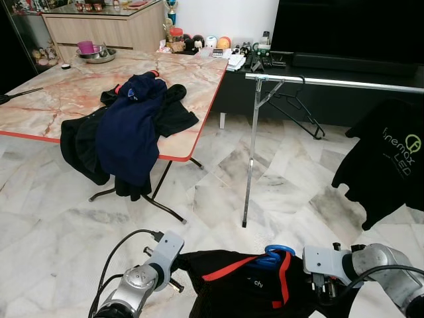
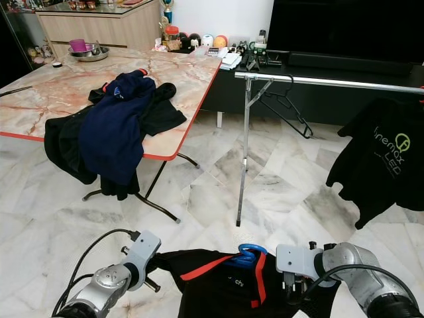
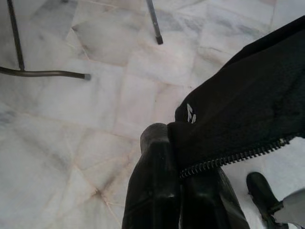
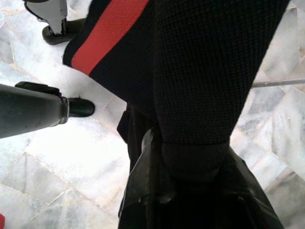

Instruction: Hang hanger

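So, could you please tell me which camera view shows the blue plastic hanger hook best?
The left eye view: the blue plastic hanger hook pokes up from the black jacket with red stripes between both arms. The right eye view shows the same. Both wrist views give close-ups of jacket fabric.

A marble-topped table [image 1: 53, 99] stands on pale marble floor [image 1: 285, 192] near a wooden sideboard [image 1: 106, 26].

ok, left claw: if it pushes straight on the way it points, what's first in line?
Past the black jacket it is shut on, the left claw points down at bare marble floor. The floor probably comes first; the table foot lies off-line, though depth is unclear.
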Available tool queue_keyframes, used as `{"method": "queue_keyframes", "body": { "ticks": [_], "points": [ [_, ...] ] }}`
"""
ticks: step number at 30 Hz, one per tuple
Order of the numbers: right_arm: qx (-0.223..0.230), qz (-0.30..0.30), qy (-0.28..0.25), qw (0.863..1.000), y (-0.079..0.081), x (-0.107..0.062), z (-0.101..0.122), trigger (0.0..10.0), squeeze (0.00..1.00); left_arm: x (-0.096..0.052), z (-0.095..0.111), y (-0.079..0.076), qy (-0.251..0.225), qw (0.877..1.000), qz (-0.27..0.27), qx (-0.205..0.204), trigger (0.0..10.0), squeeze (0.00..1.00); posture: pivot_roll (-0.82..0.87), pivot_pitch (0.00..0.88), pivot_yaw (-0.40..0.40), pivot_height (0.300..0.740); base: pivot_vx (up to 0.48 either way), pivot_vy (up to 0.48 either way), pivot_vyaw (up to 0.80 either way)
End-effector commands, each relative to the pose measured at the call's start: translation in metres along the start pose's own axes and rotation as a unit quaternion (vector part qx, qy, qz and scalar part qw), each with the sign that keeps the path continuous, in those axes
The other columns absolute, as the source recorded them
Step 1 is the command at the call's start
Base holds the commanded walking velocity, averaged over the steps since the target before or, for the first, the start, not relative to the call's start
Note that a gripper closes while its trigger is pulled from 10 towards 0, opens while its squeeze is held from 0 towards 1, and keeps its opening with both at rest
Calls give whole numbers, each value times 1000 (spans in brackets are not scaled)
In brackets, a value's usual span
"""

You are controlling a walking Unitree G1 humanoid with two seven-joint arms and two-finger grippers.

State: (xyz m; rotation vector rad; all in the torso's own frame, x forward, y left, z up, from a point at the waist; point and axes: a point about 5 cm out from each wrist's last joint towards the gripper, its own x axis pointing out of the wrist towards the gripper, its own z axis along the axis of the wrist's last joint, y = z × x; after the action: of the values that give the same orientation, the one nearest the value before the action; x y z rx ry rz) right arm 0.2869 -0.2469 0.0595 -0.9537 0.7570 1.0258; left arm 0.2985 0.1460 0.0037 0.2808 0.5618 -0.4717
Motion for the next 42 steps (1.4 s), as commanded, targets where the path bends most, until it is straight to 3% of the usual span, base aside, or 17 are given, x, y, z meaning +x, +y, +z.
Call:
{"method": "queue_keyframes", "body": {
  "ticks": [1,4,9,14,16,19,21,30,33,34,35,37,38,39,40,41,42],
  "points": [
    [7,7,22,1000,3,-2,-9,0,0,-3,-2,5,3,1000,1,1,0,0,72,83,-21,740,0,0,0],
    [22,27,29,999,13,7,-10,0,0,-5,16,11,-44,999,-13,-30,0,0,77,82,-22,740,0,0,0],
    [37,33,25,998,25,20,-9,0,0,-12,35,15,-85,995,-56,-22,0,0,93,83,-22,740,0,0,0],
    [52,31,17,998,29,26,-6,0,0,-20,40,12,-97,990,-96,-15,0,0,95,84,-22,740,0,0,0],
    [85,-17,4,996,23,32,1,0,0,-34,42,2,-100,979,-179,17,0,0,95,84,-22,740,0,0,0],
    [105,-50,4,993,17,36,4,0,0,-43,45,-5,-101,970,-218,37,0,0,96,84,-21,740,0,0,0],
    [125,-62,-23,990,15,41,13,0,0,-49,49,-12,-102,962,-248,48,0,0,104,84,-22,740,0,0,0],
    [193,-34,-120,973,16,54,46,0,0,-74,61,-33,-108,929,-352,34,0,0,112,77,-23,740,0,0,0],
    [210,-37,-147,966,12,55,55,0,0,-77,62,-35,-110,924,-364,28,0,0,116,74,-21,740,0,0,0],
    [216,-41,-160,962,9,55,60,0,0,-77,61,-35,-105,925,-363,30,745,0,115,70,-21,740,0,0,0],
    [219,-44,-166,961,8,54,63,0,0,-76,60,-35,-103,926,-361,30,2667,0,115,70,-21,740,0,0,0],
    [225,-50,-177,957,5,54,67,0,0,-77,60,-35,-99,928,-357,28,4157,0,115,68,-22,740,0,0,0],
    [226,-52,-180,956,4,54,68,0,0,-77,60,-35,-98,929,-356,27,4157,0,115,68,-22,740,0,0,0],
    [230,-65,-187,953,1,54,70,0,0,-80,60,-36,-96,927,-362,24,10000,0,115,65,-23,740,0,0,0],
    [250,-88,-197,944,-5,53,73,0,0,-84,61,-39,-93,924,-371,20,10000,565,119,62,-21,740,0,0,0],
    [252,-90,-199,943,-5,53,73,0,0,-85,61,-39,-93,924,-370,20,10000,1000,119,61,-21,740,0,0,0],
    [254,-95,-200,941,-6,53,73,0,0,-85,60,-38,-93,925,-369,21,10000,1000,120,60,-20,740,0,0,0]
  ]
}}
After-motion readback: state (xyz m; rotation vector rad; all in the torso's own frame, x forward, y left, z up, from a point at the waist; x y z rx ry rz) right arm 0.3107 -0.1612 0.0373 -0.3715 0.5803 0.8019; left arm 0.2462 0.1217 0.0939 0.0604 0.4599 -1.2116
